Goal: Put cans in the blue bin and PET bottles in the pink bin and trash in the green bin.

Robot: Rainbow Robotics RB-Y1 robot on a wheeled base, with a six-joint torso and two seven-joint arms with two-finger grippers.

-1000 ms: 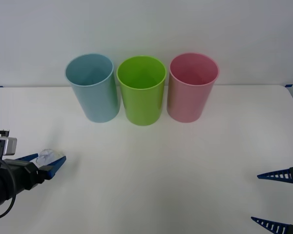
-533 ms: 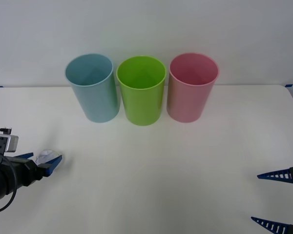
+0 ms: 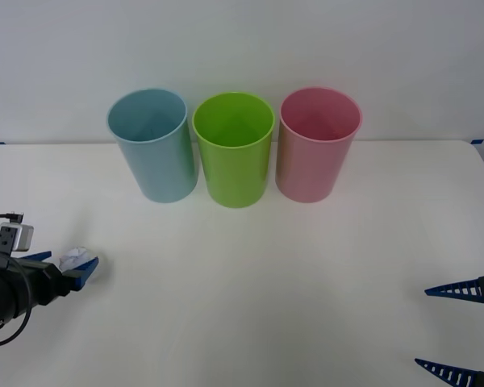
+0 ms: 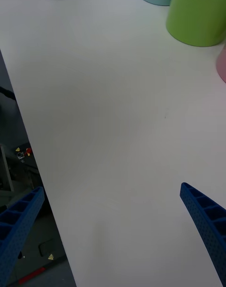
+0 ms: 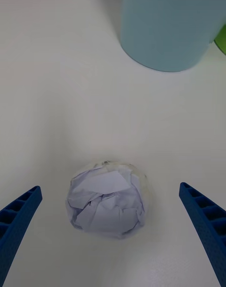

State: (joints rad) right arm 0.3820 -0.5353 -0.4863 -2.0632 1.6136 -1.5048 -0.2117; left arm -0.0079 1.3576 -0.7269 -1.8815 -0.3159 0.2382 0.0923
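Observation:
The trash (image 5: 107, 203), a crumpled white paper ball, lies on the white table near its left edge, also visible in the front view (image 3: 73, 257). My left gripper (image 3: 71, 266) is a little above the table with its blue fingers (image 5: 19, 216) open, one on each side of the ball and not touching it. The blue bin (image 3: 152, 145), the green bin (image 3: 234, 150) and the pink bin (image 3: 317, 143) stand upright in a row at the back, left to right. My right gripper (image 3: 456, 330) waits open and holding nothing at the front right, and its wrist view shows the same (image 4: 111, 188).
The white table (image 3: 258, 274) ends at a white wall behind the bins. The right wrist view shows the table's edge (image 4: 28, 127), with floor and equipment beyond it, and the green bin (image 4: 197, 14) farther off.
My left gripper has drawn back a little to the left, staying open around the paper ball. The ball looks to be in about the same place. The right arm and the bins have not moved.

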